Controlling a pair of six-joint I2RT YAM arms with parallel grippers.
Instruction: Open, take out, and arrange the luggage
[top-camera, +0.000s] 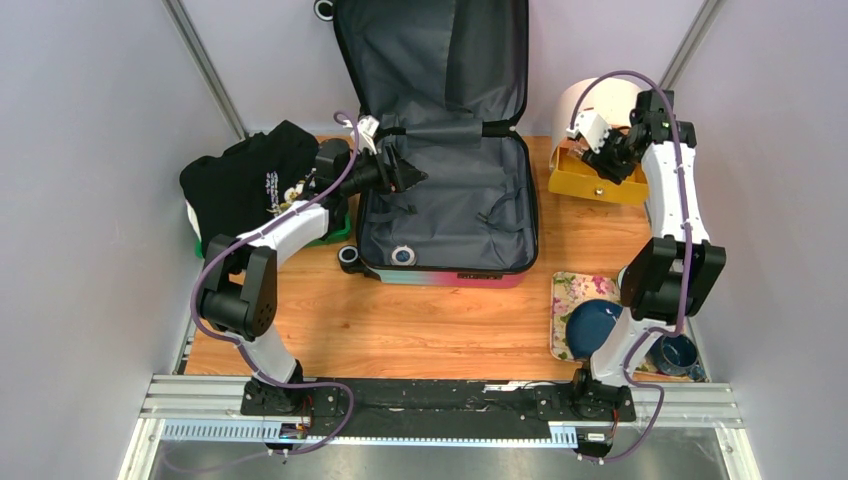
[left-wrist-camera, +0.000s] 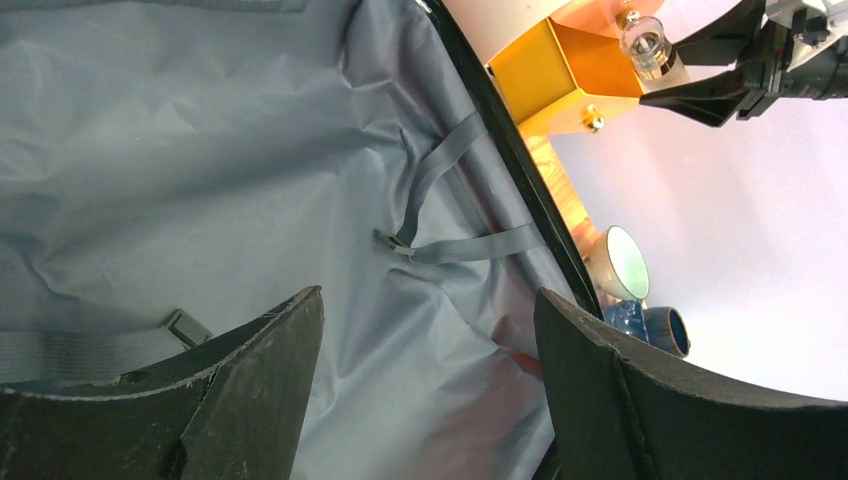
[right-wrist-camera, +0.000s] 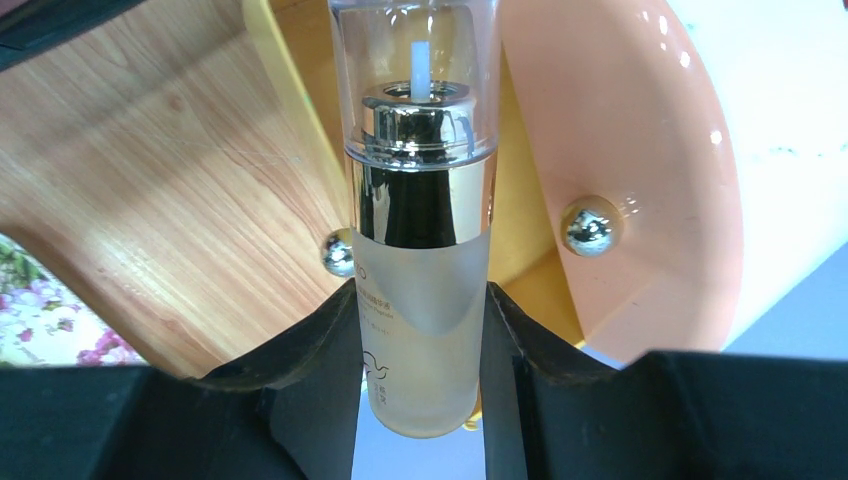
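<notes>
Frosted bottle (right-wrist-camera: 420, 300); black garment (top-camera: 245, 180), maybe shirt, on tray (top-camera: 338, 236).

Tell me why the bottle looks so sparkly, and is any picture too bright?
Right wrist view: light glints off the silver collar of the bottle and the round metal knob. Left wrist view: the wall behind the cups is washed out white. Top view: even light, soft shadows.

The lid of the grey-lined hard-shell suitcase (top-camera: 445, 200) is cut off at the top. Left of it, black folded clothing (top-camera: 245, 180) hides most of a green plastic tray (top-camera: 338, 236). Right of it, I can't read the print on the frosted glass bottle (right-wrist-camera: 420, 250) I hold.
</notes>
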